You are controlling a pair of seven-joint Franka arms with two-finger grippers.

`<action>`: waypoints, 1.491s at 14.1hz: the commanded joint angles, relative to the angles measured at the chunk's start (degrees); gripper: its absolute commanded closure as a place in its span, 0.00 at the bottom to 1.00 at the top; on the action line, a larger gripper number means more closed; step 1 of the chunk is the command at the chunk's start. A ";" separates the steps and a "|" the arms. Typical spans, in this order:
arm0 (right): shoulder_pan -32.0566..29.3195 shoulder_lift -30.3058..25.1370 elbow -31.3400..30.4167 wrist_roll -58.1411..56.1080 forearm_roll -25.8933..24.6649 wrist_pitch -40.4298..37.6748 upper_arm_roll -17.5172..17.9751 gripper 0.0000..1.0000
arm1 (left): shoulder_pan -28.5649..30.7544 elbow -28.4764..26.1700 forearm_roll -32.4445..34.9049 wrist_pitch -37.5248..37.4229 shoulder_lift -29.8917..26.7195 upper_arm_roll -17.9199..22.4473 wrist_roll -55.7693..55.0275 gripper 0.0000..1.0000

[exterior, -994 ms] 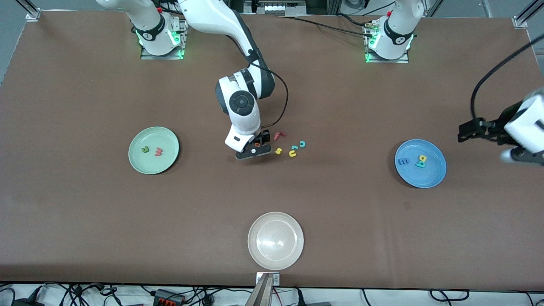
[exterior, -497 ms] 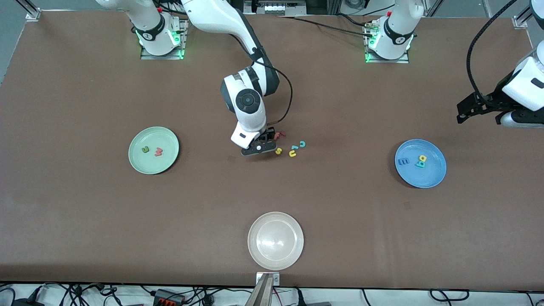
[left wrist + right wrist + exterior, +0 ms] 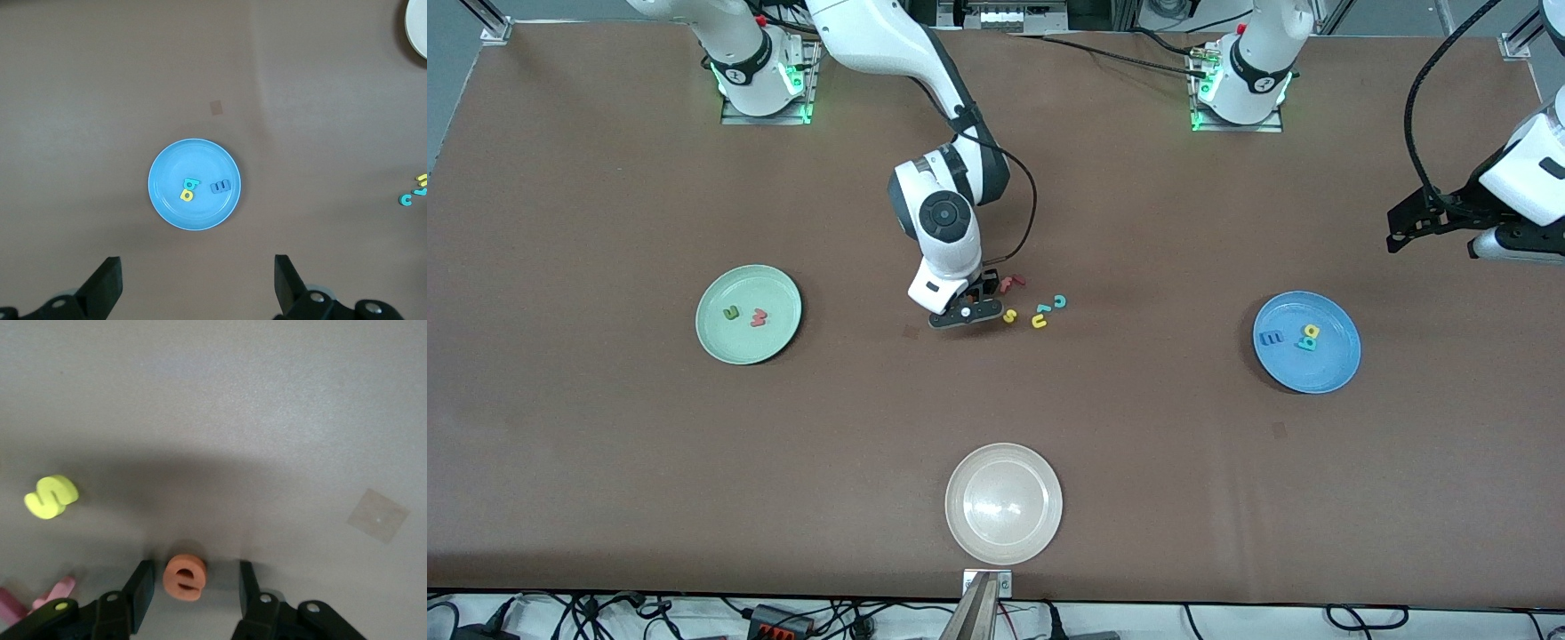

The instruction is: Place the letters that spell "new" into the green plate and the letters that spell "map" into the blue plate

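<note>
At the frame's centre, the orange e (image 3: 185,577) lies flat between the right gripper (image 3: 192,587)'s spread fingers — light, stiff, best pinched across its outer edges — while the left gripper (image 3: 195,287) waits open above the blue plate (image 3: 163,200).

- The brown table (image 3: 605,462) carries three plates and a cluster of loose letters.
- The green plate (image 3: 720,342) sits toward the right arm's end.
- The blue plate (image 3: 1334,373) sits toward the left arm's end.
- A beige plate (image 3: 1004,504) lies nearest the front camera, midway along.
- Near the middle lie an orange e (image 3: 185,577), a yellow s (image 3: 1010,316), a red f (image 3: 1009,283), a yellow u (image 3: 1039,322) and a teal c (image 3: 1060,301), close together.
</note>
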 commanded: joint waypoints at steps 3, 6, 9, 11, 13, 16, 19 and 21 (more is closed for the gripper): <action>-0.46 1.21 1.70 -0.14 1.06 0.56 0.40 0.56 | -0.59 0.18 -1.21 0.12 -0.46 0.33 0.88 0.00; -0.72 1.13 1.70 -0.94 0.89 0.47 0.32 0.88 | -0.59 0.97 -1.21 0.03 0.16 0.33 0.96 0.00; -1.86 0.43 1.70 -1.02 0.89 -0.32 -0.30 0.94 | -0.68 0.98 -1.21 -0.06 0.16 0.25 0.88 0.00; -4.40 -2.11 1.70 -1.02 0.80 -3.37 -0.56 0.98 | -0.68 0.98 -1.21 -0.06 0.16 0.25 0.96 0.00; -4.94 -3.96 1.61 -1.55 0.36 -9.95 -5.45 0.98 | -0.76 0.98 -1.21 0.03 0.24 0.25 0.88 0.00; -4.85 -4.32 0.38 -6.46 0.36 -21.65 -14.42 0.98 | -1.11 1.06 -1.21 0.03 0.24 0.25 0.88 0.00; -3.63 -5.99 -6.28 -10.69 0.45 -23.08 -20.32 0.98 | -1.03 1.06 -1.21 0.03 0.24 0.25 0.96 0.00; -3.62 -7.13 -10.15 -11.65 0.45 -23.08 -21.65 0.97 | -1.11 1.06 -1.21 0.03 0.24 0.25 0.96 0.00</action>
